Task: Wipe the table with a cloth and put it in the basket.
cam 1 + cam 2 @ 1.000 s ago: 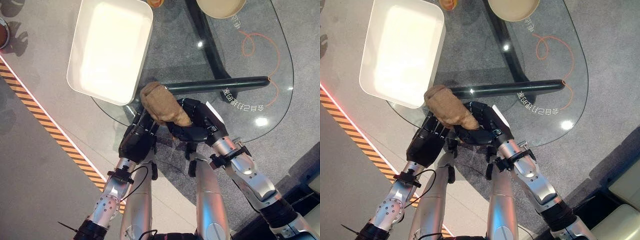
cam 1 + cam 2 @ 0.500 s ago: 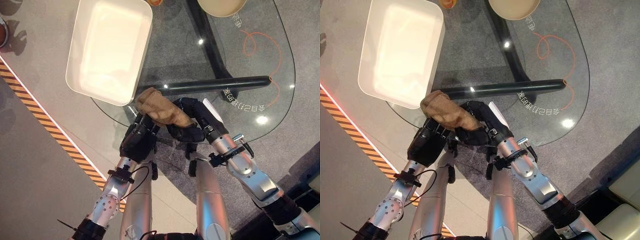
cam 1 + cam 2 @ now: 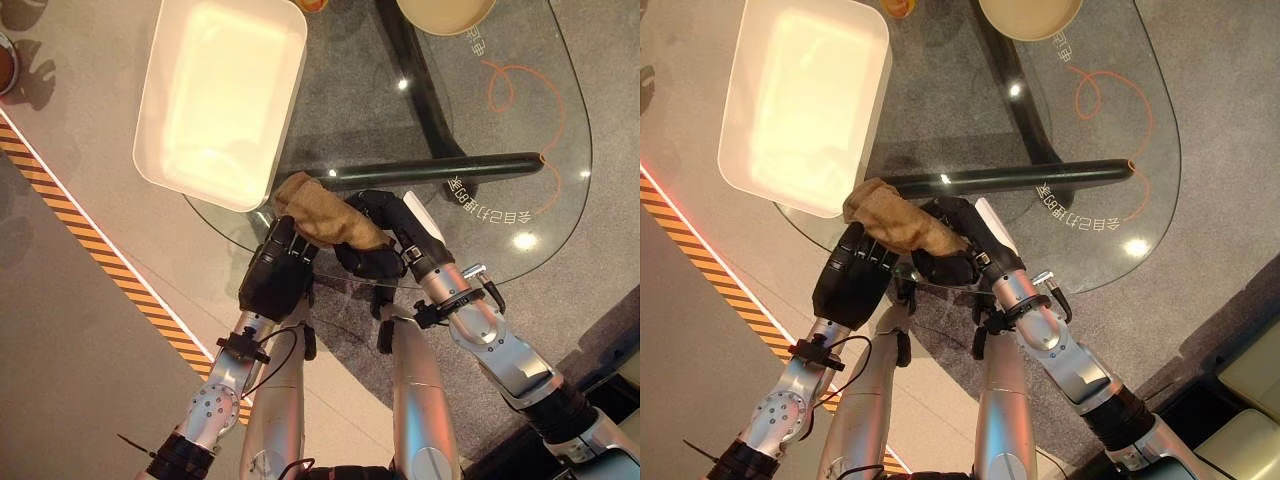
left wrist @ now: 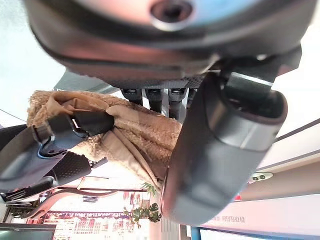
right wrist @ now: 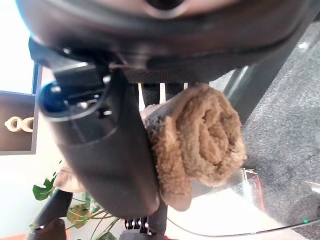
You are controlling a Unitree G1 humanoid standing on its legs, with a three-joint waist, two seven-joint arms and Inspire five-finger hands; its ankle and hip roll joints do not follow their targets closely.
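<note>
A brown rolled cloth [image 3: 320,212] hangs over the near edge of the glass table [image 3: 500,150]. My right hand [image 3: 380,245] is shut on it, with the thumb [image 5: 110,145] pressing the roll [image 5: 205,135] against the fingers. My left hand [image 3: 275,275] comes up from below, its straight fingers reaching under the cloth's left end. In the left wrist view the cloth [image 4: 135,135] lies past the left thumb [image 4: 220,145]. The white basket [image 3: 160,120] stands on the table at the far left, just beyond the cloth.
A black bar [image 3: 440,168] runs under the glass just past the hands. A beige bowl [image 3: 445,10] sits at the far edge. An orange line [image 3: 520,85] curls on the glass at the right. Yellow-black tape [image 3: 100,260] crosses the floor at the left.
My left hand is still at the cloth's left end. My right hand has turned slightly, and the cloth with it.
</note>
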